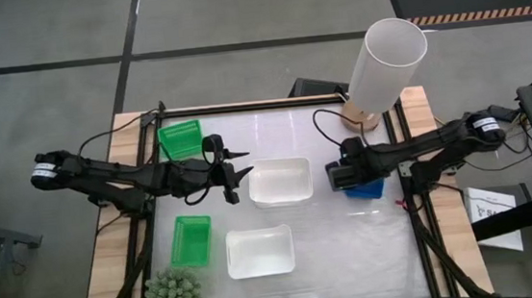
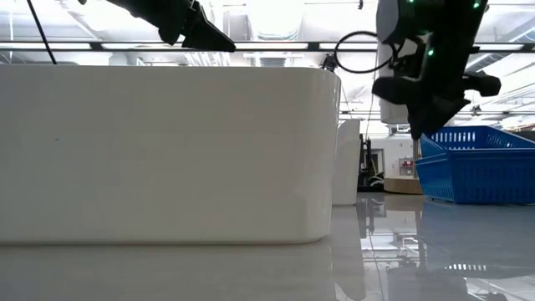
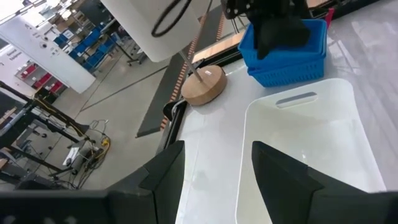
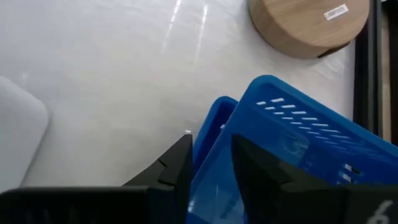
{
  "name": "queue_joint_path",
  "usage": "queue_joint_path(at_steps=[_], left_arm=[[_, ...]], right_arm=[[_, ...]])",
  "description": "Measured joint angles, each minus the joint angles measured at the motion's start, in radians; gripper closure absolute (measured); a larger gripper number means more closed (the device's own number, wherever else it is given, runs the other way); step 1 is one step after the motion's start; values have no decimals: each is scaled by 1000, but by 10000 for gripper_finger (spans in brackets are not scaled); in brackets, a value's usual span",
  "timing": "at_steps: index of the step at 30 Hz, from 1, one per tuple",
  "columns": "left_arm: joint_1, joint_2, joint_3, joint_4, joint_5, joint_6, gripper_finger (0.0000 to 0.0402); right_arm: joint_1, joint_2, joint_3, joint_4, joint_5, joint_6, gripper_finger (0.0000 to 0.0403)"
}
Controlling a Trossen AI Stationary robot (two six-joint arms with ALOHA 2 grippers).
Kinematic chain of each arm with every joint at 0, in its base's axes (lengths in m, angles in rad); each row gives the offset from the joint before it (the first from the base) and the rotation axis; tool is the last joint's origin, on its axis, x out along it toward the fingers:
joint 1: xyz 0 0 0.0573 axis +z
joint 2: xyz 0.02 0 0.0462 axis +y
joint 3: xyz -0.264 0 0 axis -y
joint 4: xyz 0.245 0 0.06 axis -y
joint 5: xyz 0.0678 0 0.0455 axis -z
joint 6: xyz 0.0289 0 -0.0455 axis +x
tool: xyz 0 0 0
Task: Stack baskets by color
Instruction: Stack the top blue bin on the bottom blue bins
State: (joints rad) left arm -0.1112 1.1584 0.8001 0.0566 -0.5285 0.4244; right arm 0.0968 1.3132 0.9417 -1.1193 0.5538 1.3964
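Two blue baskets (image 1: 371, 189) sit nested at the table's right, the upper one (image 4: 298, 130) tilted in the lower one (image 2: 478, 182). My right gripper (image 4: 212, 163) points steeply down at their left end, its open fingers on either side of a blue wall. My left gripper (image 1: 235, 176) hangs open above the table, beside the left rim of a white basket (image 1: 279, 182). A second white basket (image 1: 259, 251) rests on the table nearer the front. One green basket (image 1: 180, 137) lies at the far left, another (image 1: 190, 240) at the near left. My right gripper has one finger outside and one finger inside the blue basket's wall (image 4: 211, 146), coming from above at a slant. Whether the fingers touch the wall I cannot tell. Only the lower blue basket rests on the table.
A tall white cylinder (image 1: 386, 59) on a round wooden base (image 4: 308, 25) stands just beyond the blue baskets. A spiky green plant (image 1: 173, 292) sits at the near left corner. Bare tabletop (image 1: 352, 248) lies at the near right.
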Motion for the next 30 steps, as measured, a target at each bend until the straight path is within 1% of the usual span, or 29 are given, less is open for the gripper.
queue_joint_path(at_steps=[5, 12, 19, 25, 30], left_arm=[[0, 0, -5, -2, 0, 0, 230], [0, -1, -5, 13, 0, 1, 230], [0, -1, -5, 14, 0, 1, 230], [0, -1, -5, 14, 0, 2, 230], [-1, -1, -5, 14, 0, 2, 230]], right_arm=[[-1, 29, 0, 3, 7, -1, 327], [-1, 17, 0, 3, -4, -1, 355], [-1, 16, 0, 3, -13, -1, 370], [-1, 10, 3, 2, -49, -3, 380], [-1, -12, 42, -5, -86, -58, 391]])
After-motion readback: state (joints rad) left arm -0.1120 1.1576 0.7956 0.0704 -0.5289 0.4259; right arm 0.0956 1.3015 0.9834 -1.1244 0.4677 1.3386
